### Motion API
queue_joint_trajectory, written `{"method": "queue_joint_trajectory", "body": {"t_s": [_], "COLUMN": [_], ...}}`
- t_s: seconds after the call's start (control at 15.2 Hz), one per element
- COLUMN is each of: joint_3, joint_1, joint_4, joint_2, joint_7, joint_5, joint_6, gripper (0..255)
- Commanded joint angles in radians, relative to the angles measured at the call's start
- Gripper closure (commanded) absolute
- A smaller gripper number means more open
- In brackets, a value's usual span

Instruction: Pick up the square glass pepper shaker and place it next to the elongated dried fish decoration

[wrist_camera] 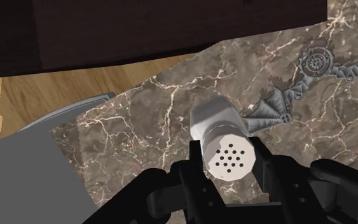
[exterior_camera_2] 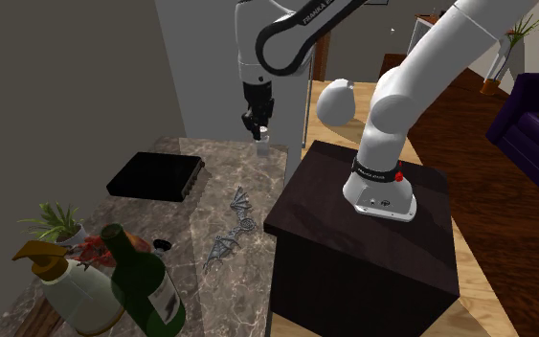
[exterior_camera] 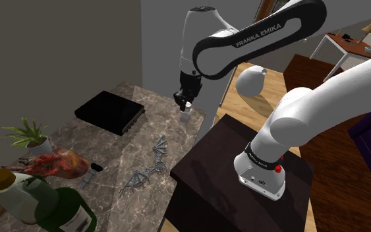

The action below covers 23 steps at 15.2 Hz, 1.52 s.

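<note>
The jaws pinch the pepper shaker (wrist_camera: 228, 143) at its perforated cap, one finger pressed on each side. The shaker is directly under them at the bench's (exterior_camera: 111, 142) far end, with the dried fish decoration (exterior_camera: 159, 146) lying further along.

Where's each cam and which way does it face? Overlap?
Shoulder view: beside the stand, looking down over the marble counter; stand and arm show.
Second exterior view: near the same side, facing the counter; stand and arm show.
Wrist view: on the hand, looking down at the pepper shaker; the gripper shows.
All share the pepper shaker and fish decoration.
</note>
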Motion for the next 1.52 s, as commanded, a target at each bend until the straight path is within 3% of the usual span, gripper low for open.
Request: {"method": "queue_joint_trajectory", "body": {"t_s": [0.0, 0.73, 1.06, 1.45], "joint_3": [-0.006, 0.198, 0.289, 0.364], "joint_1": [-0.001, 0.065, 0.075, 0.112], "joint_4": [0.014, 0.234, 0.379, 0.587], "joint_2": [-0.020, 0.206, 0.352, 0.558], "joint_7": [-0.005, 0.270, 0.425, 0.626], "joint_5": [-0.002, 0.012, -0.050, -0.185], "joint_6": [-0.035, -0.022, -0.029, -0.065], "gripper": [255, 255, 255, 255]}}
